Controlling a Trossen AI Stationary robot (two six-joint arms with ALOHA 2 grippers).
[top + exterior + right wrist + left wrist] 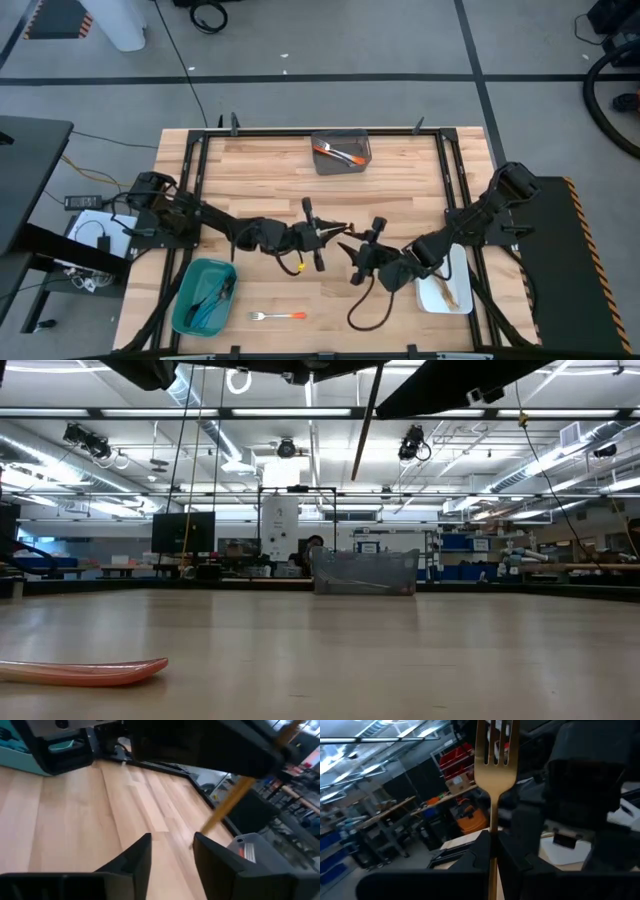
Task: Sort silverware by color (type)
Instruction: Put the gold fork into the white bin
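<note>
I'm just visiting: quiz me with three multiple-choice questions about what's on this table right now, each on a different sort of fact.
1. Where does the orange-handled fork lie?
A. on the bare table beside the teal bin
B. in the grey bin
C. in the white bin

2. What colour is the fork in the left gripper?
A. blue
B. gold
C. orange

3. How is the right gripper?
A. shut on a spoon
B. open, empty
C. shut on a knife

Answers: 1 A, the high view shows it on the wood. 2 B, the left wrist view shows all gold. 3 B, its fingers stand apart.
</note>
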